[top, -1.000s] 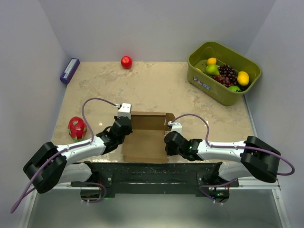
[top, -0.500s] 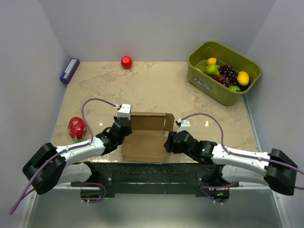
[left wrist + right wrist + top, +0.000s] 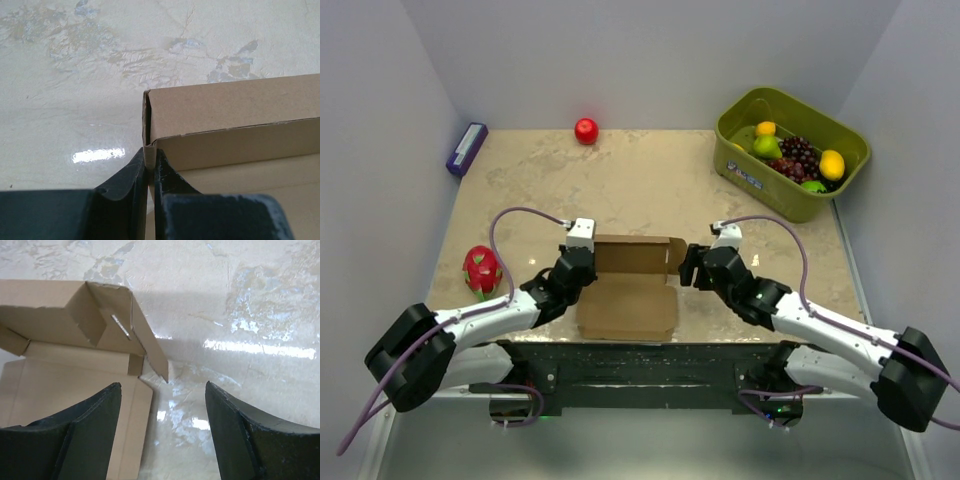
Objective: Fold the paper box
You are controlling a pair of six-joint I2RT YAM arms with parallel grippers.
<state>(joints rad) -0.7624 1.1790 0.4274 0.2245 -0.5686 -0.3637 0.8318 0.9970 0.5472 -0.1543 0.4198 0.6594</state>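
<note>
Box: we see the paper box point(image 3: 628, 292) at the middle of the bench's point(image 3: 650, 180) near edge.
Left claw point(image 3: 150, 156): pinching the box's left rear corner flap.
Right claw point(image 3: 162, 387): spread, beside the right flap, not touching.
Done: rear wall raised, right flap half up.
Left: we judge sides, front and lid unfolded.
Around: fruit bin point(image 3: 782, 207) far-right corner, apple point(image 3: 586, 131) far edge, dragon fruit point(image 3: 482, 268) left edge; all apart from the box.
</note>
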